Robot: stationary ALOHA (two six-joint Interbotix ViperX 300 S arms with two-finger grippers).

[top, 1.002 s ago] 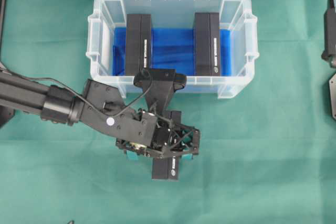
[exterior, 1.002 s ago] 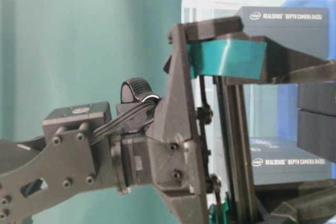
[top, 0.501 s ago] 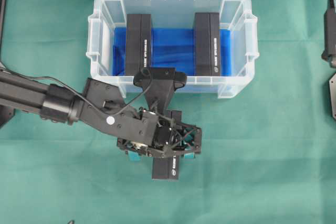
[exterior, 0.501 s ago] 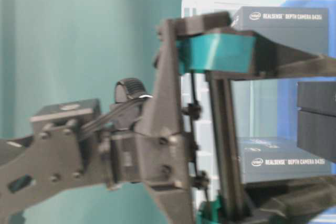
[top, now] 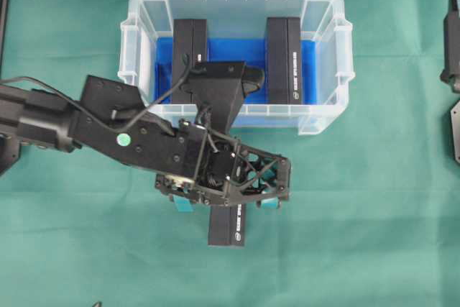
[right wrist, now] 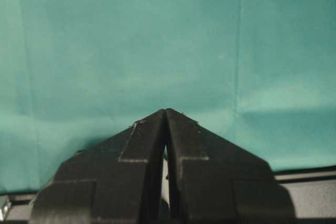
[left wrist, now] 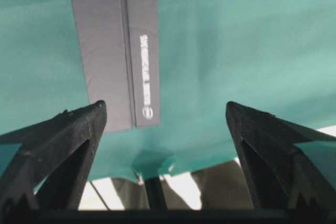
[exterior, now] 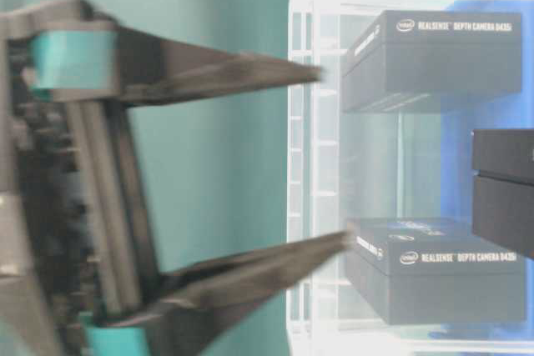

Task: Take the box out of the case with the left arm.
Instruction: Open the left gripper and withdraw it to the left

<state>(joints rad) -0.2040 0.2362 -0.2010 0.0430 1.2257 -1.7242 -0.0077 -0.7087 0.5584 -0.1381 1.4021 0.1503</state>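
Black rigid box (top: 227,225) on green cloth (top: 359,213), outside case (top: 327,116); probably light, stiff, smooth; grip across narrow sides. Left gripper (left wrist: 165,114) spread wide, holding nothing.

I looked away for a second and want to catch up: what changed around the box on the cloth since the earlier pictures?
The left pincer, jaws wide open, has lifted away from the box on the cloth; the table-level view shows its fingers raised well above the table. The box lies free where it lay. The two boxes in the tub and the shut right pincer stayed put.
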